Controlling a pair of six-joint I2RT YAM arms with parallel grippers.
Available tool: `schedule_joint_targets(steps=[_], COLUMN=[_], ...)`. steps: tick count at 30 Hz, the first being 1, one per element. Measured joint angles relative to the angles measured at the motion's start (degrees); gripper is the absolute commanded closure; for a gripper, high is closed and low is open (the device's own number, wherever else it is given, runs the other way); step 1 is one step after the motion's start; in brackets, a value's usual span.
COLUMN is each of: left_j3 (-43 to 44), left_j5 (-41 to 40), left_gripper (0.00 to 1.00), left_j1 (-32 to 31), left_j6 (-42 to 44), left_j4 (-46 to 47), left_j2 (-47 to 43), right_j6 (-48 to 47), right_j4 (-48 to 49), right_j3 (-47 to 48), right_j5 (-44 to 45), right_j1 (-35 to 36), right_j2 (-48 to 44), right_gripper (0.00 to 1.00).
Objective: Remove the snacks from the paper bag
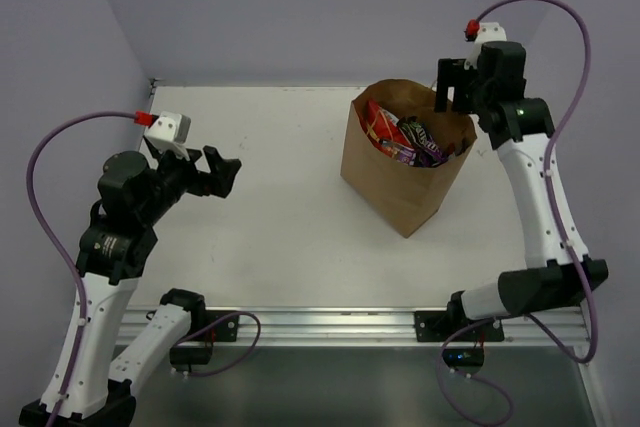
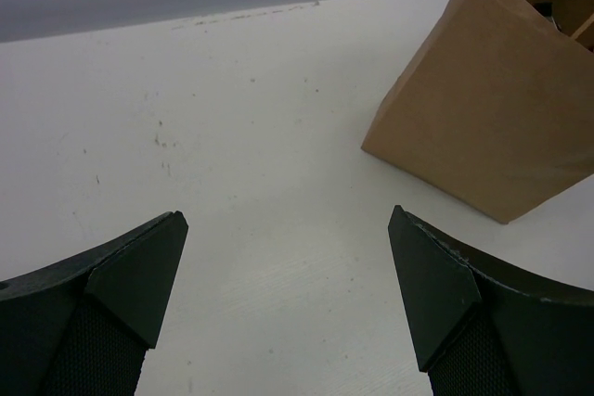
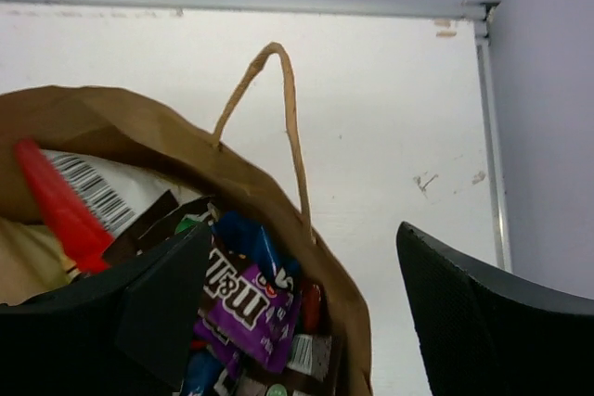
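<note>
The brown paper bag (image 1: 400, 185) stands upright on the white tabletop (image 1: 270, 237), right of centre, its mouth open and still full of snacks (image 1: 405, 137). A red packet (image 3: 56, 201) with a white barcode panel leans at one side. Beside it lie a purple M&M's packet (image 3: 246, 308) and other small dark candy wrappers.

The right hand (image 3: 304, 234) hangs over the bag's far rim with its fingers spread wide. One finger is above the snacks and the other above bare tabletop, with a twisted paper handle (image 3: 278, 108) rising between them. I cannot tell whether it touches anything.

The left hand (image 2: 288, 229) is also spread apart, holding nothing, high over the tabletop well to the left of the bag.
</note>
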Motion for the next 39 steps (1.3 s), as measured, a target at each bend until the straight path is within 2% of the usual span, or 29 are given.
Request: schedule_joint_targets(steps=[4,7,8,10,11,13,14,15,16,17,19,21,25,30,34,39], left_j3=[0.0,0.0,0.0,0.0,0.0,0.0,0.0,0.0,0.0,0.0,0.15,1.03,4.92,9.92,16.22,26.03], left_j5=[2.03,2.99,3.23,3.56,3.74,4.04,4.26,4.5,4.72,4.96,5.44,6.54,9.92,11.67,7.39,-2.56], left_gripper=[0.0,0.0,0.0,0.0,0.0,0.0,0.01,0.05,0.09,0.16,0.21,0.22,0.14,0.08,0.05,0.05], left_j1=[0.0,0.0,0.0,0.0,0.0,0.0,0.0,0.0,0.0,0.0,0.0,0.0,-0.07,-2.97,-13.55,-29.44], left_j6=[0.0,0.07,0.07,0.2,0.28,0.52,0.57,0.63,0.63,0.66,0.61,0.46,-1.31,-5.46,-8.44,-11.8], left_j4=[0.02,0.02,0.02,0.02,0.02,-0.02,-0.02,-0.02,-0.04,-0.04,-0.13,-0.22,-0.04,1.22,2.6,4.63], left_j2=[0.46,0.52,0.55,0.59,0.61,0.81,0.98,1.22,1.51,1.81,2.6,4.0,8.61,15.15,21.07,31.54], right_j6=[-0.11,-1.05,-1.55,-2.58,-2.93,-3.5,-3.8,-4.15,-4.28,-4.33,-4.59,-4.59,-4.5,-4.57,-4.0,-1.49], right_j4=[0.7,0.94,0.98,1.03,1.05,1.38,1.95,2.25,2.19,2.21,2.14,2.03,1.75,2.58,3.13,4.92], right_j3=[-0.92,-0.92,-0.92,-0.92,-0.92,-1.09,-1.53,-2.16,-2.82,-3.52,-4.5,-5.53,-8.2,-12.48,-14.03,-15.65], right_j5=[-2.62,-3.19,-3.43,-4.57,-5.14,-6.6,-7.5,-8.0,-8.81,-9.2,-9.62,-10.19,-9.64,-3.82,-0.33,4.0], right_j1=[-2.32,-2.78,-2.78,-2.78,-2.78,-2.75,-2.78,-2.78,-2.78,-2.78,-2.71,-2.67,-1.38,4.87,8.22,9.94], right_j2=[7.96,11.43,12.24,13.33,13.6,13.53,13.05,12.5,11.85,11.1,9.88,8.17,3.1,-4.31,-7.06,-7.41], right_gripper=[0.19,0.3,0.4,0.48,0.56,0.65,0.74,0.78,0.88,0.93,1.0,1.0,1.0,1.0,1.0,1.0])
